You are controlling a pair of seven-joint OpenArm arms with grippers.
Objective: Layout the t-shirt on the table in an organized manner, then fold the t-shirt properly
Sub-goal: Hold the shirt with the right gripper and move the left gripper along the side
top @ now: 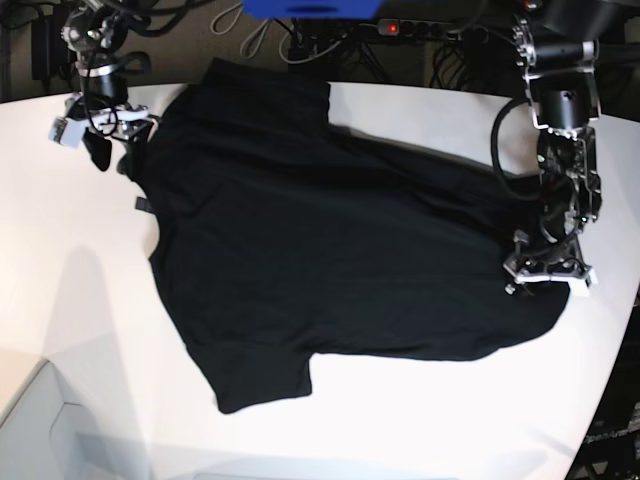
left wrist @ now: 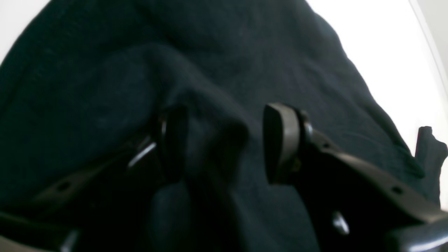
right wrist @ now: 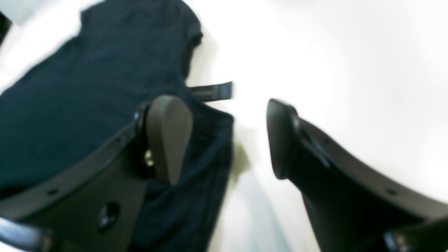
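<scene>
The black t-shirt (top: 300,230) lies spread across the white table (top: 80,300), back side up, with no print showing. My right gripper (right wrist: 227,140) is open at the shirt's collar edge, one finger over the cloth (right wrist: 87,87) and the other over bare table (right wrist: 350,70). The small neck tag (right wrist: 213,91) sticks out just beyond it. In the base view this gripper (top: 115,155) hangs at the far left, above the tag (top: 141,205). My left gripper (left wrist: 224,143) sits low on the shirt (left wrist: 245,52), jaws apart around a raised ridge of cloth. It shows at the shirt's right end (top: 545,278).
Cables and a power strip (top: 400,30) run behind the table's far edge. A pale box (top: 40,420) sits at the near left corner. The table's curved edge (top: 610,380) passes close to my left arm on the right.
</scene>
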